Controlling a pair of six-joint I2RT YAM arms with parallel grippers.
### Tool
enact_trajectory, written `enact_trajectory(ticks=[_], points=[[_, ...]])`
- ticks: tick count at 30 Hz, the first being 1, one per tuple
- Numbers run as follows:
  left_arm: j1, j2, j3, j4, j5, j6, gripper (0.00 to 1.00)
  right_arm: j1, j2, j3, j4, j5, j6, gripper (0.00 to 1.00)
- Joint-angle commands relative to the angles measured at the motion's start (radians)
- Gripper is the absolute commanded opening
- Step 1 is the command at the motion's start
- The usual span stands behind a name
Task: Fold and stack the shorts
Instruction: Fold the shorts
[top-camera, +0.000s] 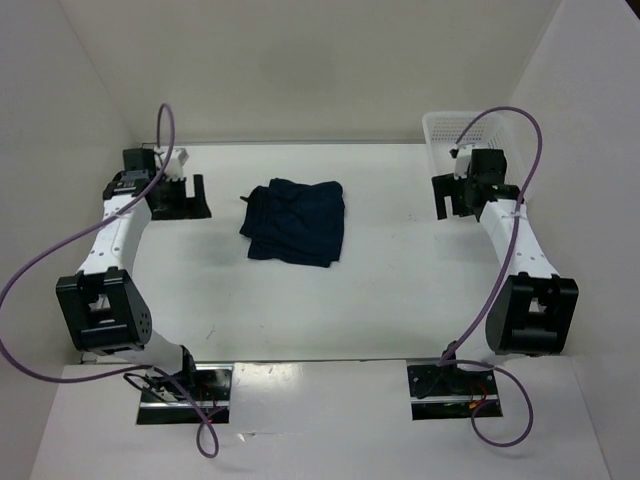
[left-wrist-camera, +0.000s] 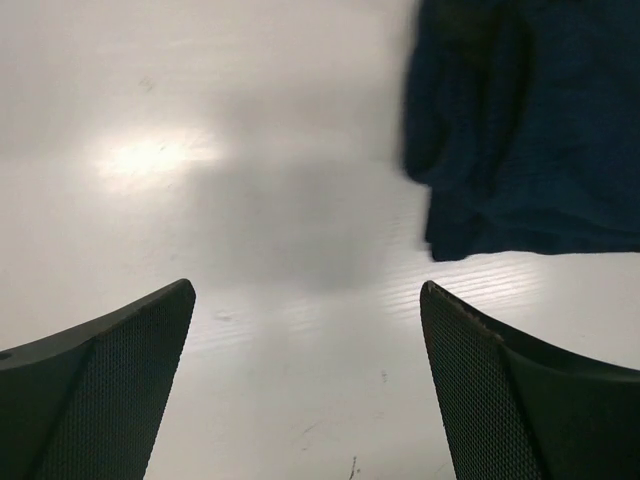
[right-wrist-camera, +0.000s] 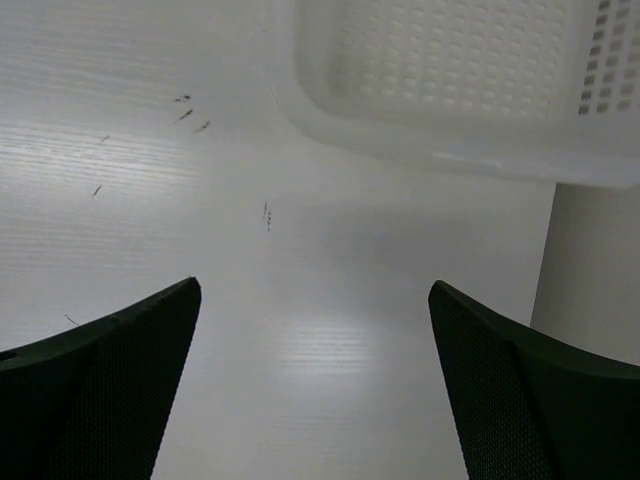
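The dark navy shorts (top-camera: 294, 222) lie folded in a compact pile on the white table, left of centre. In the left wrist view their edge (left-wrist-camera: 530, 130) fills the upper right, apart from the fingers. My left gripper (top-camera: 183, 196) hovers left of the shorts, open and empty, with only bare table between its jaws (left-wrist-camera: 308, 300). My right gripper (top-camera: 450, 196) is at the far right, open and empty above bare table (right-wrist-camera: 314, 295), just in front of the white mesh basket (top-camera: 446, 128).
The white mesh basket (right-wrist-camera: 440, 75) stands at the back right corner against the wall. White walls close in the table on the left, back and right. Purple cables loop over both arms.
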Motion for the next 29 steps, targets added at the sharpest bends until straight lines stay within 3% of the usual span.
enact_trajectory(ticks=[1, 4, 9, 29], points=[[0.094, -0.056, -0.076, 0.043, 0.035, 0.004, 1.0, -0.02, -0.087, 0.037, -0.085, -0.019, 0.031, 1.0], [0.17, -0.067, -0.102, 0.043, 0.062, 0.004, 1.0, 0.018, -0.131, 0.005, -0.063, 0.122, 0.085, 1.0], [0.247, -0.076, -0.111, 0.043, 0.072, 0.004, 1.0, 0.019, -0.202, -0.046, -0.042, 0.161, 0.116, 1.0], [0.267, -0.114, -0.15, 0.052, 0.102, 0.004, 1.0, 0.028, -0.274, -0.143, 0.004, 0.161, 0.136, 1.0]])
